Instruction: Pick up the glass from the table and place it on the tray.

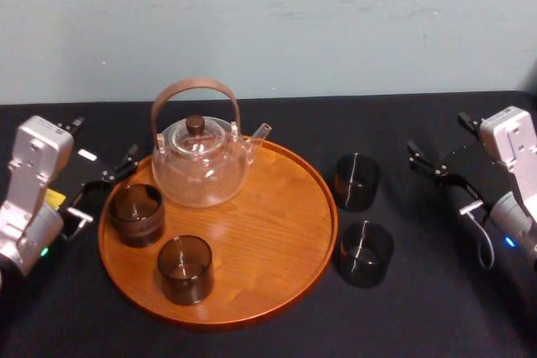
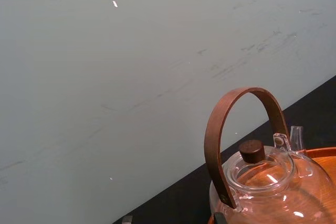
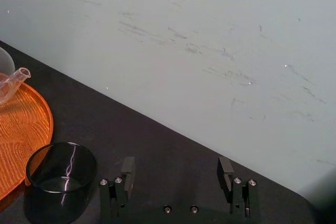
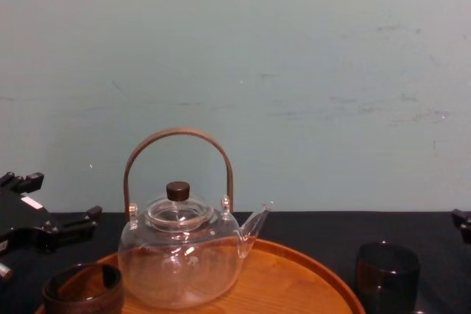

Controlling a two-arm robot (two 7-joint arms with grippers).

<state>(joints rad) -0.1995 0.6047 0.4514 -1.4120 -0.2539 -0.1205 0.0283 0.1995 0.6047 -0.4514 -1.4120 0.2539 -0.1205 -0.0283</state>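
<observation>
Partly beyond left wrist view's edge: tray (image 2: 326, 152), teapot (image 2: 273, 181).

Four dark glasses (image 1: 135, 214) (image 1: 185, 268) (image 1: 357, 181) (image 1: 366, 252), one glass teapot (image 1: 200, 165), one round tray (image 1: 277, 232)

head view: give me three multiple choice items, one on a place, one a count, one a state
1. Where is the teapot? A on the tray B on a shelf C on a chair
2. How many glasses stand on the table beside the tray? A none B two C four
3. The right gripper is A open B shut on a spoon C shut on a lid
A, it stands there; B, two right of the tray; A, its fingers are apart. The left gripper sits left of the tray.
</observation>
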